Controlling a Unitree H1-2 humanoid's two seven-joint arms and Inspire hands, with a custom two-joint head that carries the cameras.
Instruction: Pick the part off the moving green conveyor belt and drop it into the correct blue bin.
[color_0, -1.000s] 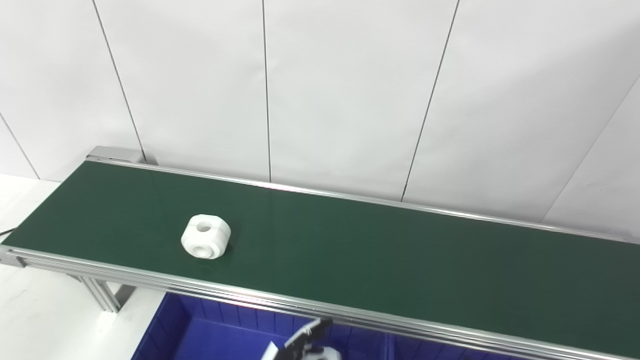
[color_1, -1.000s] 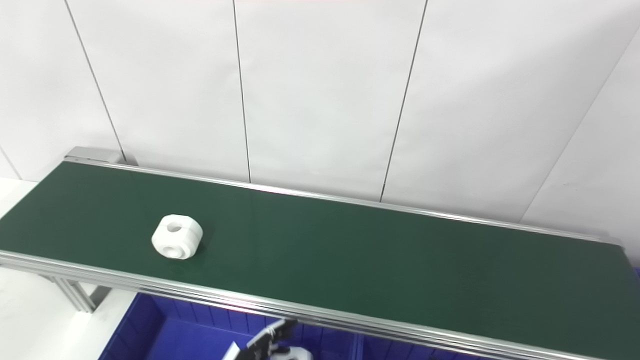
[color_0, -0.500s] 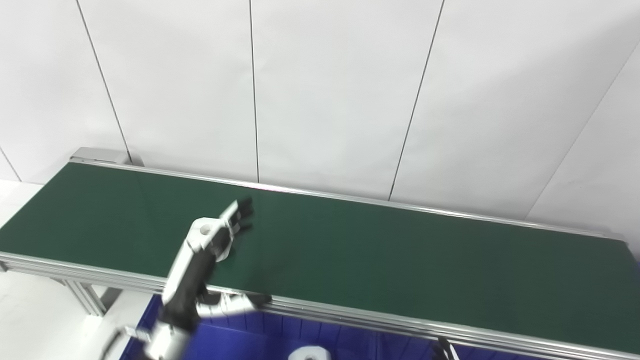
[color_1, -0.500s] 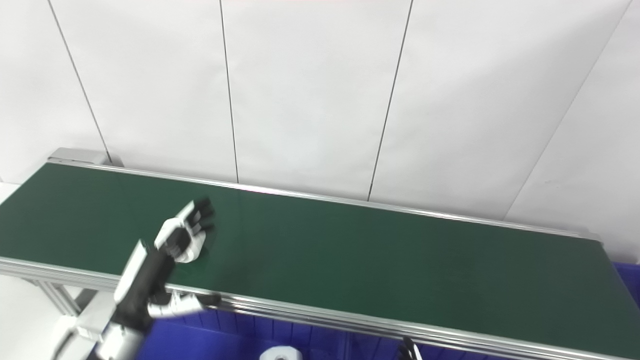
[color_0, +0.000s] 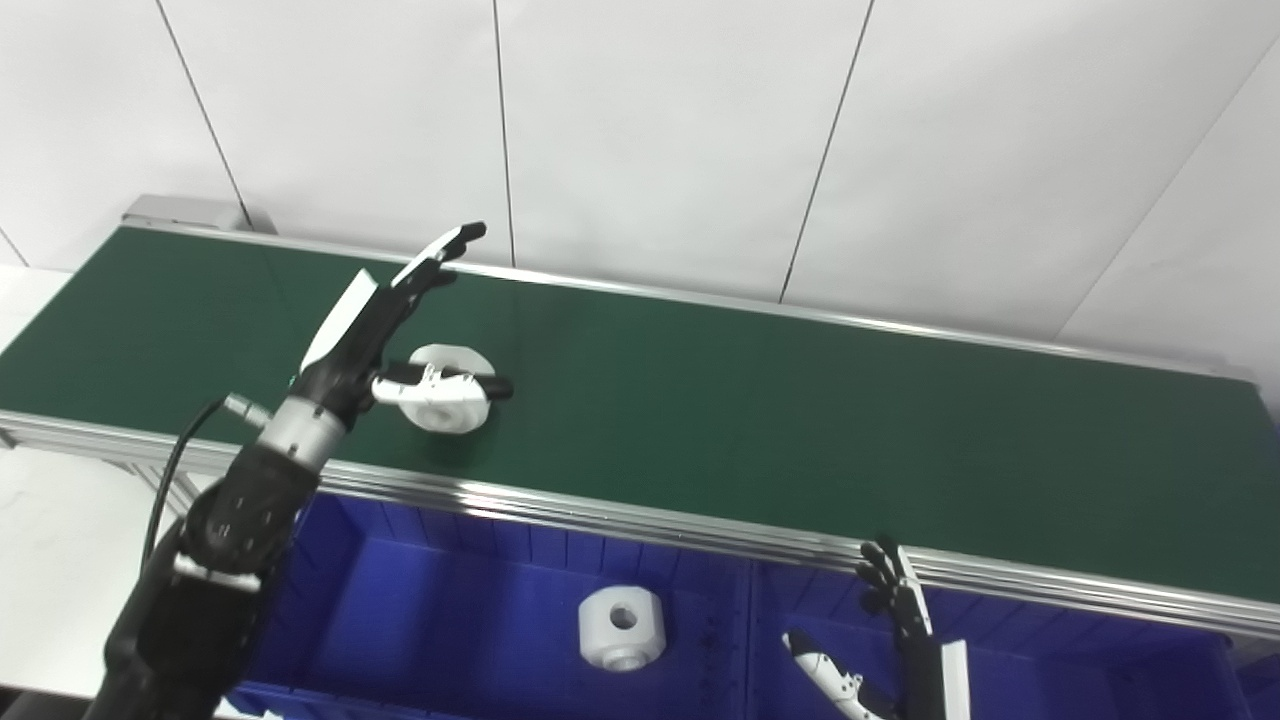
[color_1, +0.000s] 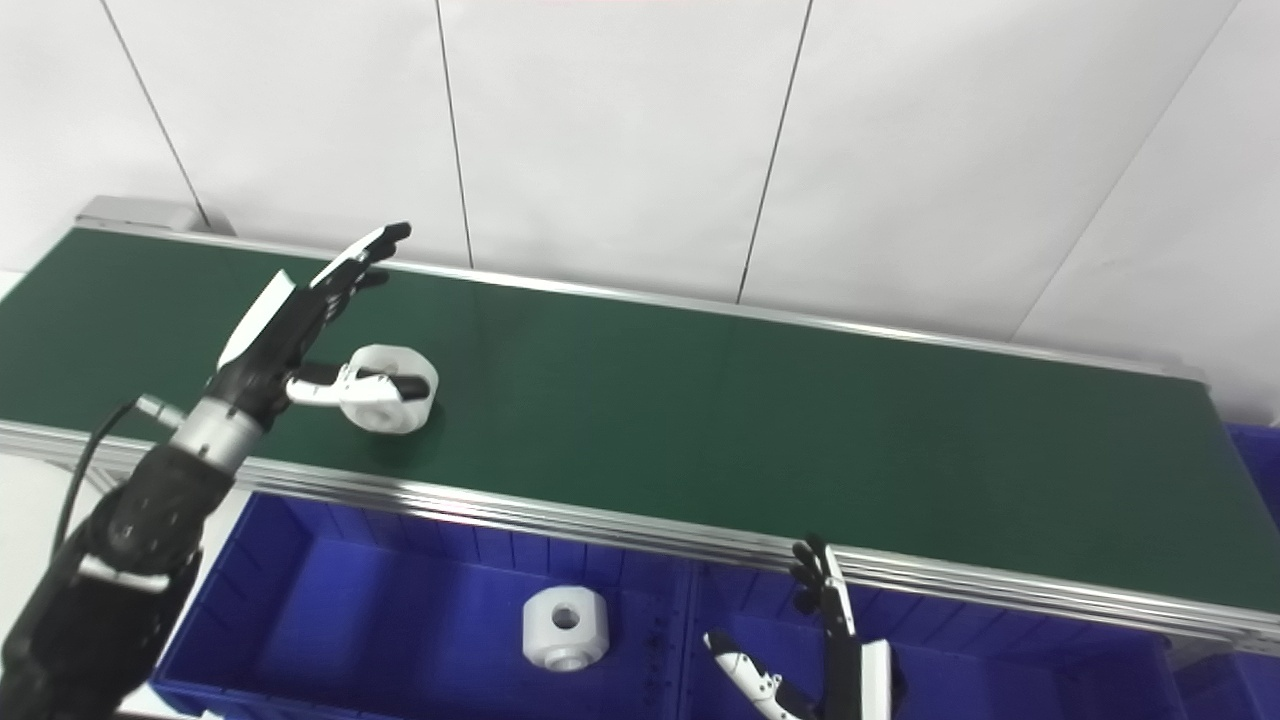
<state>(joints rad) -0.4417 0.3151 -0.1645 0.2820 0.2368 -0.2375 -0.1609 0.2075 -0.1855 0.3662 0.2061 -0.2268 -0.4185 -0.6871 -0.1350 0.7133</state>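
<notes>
We see the white part (color_0: 445, 388) lying on the green belt (color_0: 760, 410), near its front rail, with our left hand (color_0: 375, 330) spread wide over it, thumb across its top, gripping nothing yet. It looks like stiff, light, smooth plastic, so we judge that pinching its flat sides would hold best. Our right hand (color_1: 830, 640) waits open below the belt, over a blue bin (color_1: 330, 610). The right eye view shows the belt's right end.

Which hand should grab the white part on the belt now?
Left. The left hand is open right over the white part, thumb across it; the right hand is low over the blue bin.
</notes>
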